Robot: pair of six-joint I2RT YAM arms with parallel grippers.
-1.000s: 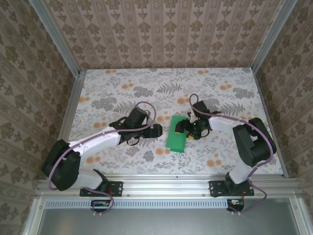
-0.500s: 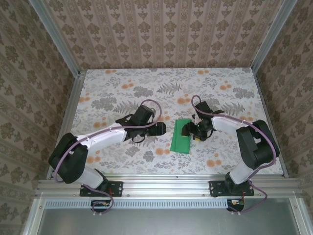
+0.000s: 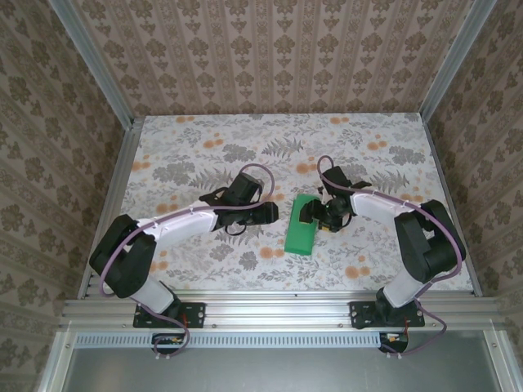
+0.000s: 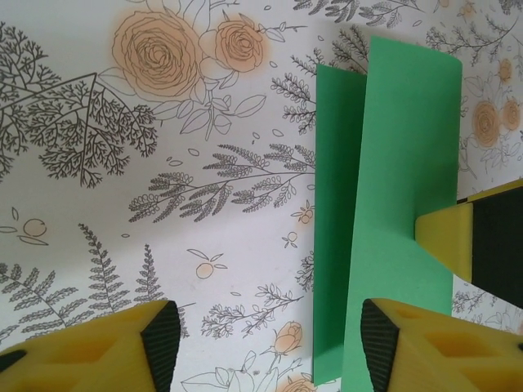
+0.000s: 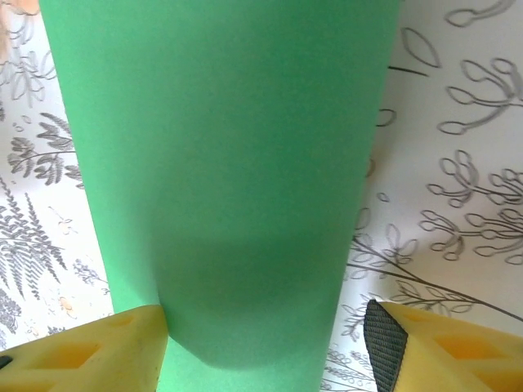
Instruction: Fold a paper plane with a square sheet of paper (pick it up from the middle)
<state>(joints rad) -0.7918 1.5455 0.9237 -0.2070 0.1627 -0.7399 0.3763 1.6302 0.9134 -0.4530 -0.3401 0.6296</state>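
On the left, we see the left gripper [image 3: 267,215] held low over the floral tabletop [image 3: 196,159], just beside the left edge of the paper. In its wrist view the yellow fingers [image 4: 90,347] stand wide apart and grip nothing. The square sheet of paper [image 3: 300,235] lies near the middle of the tabletop, between the two grippers. It is bright green and folded into a long narrow strip, and in the left wrist view a wider layer [image 4: 404,163] overlaps a narrower one. On the right, the right gripper [image 3: 311,214] sits over the far end of the strip. Its jaws are also spread wide, with one yellow finger [image 5: 90,351] on each side of the green sheet [image 5: 229,163]. We cannot tell whether the fingers press on the paper.
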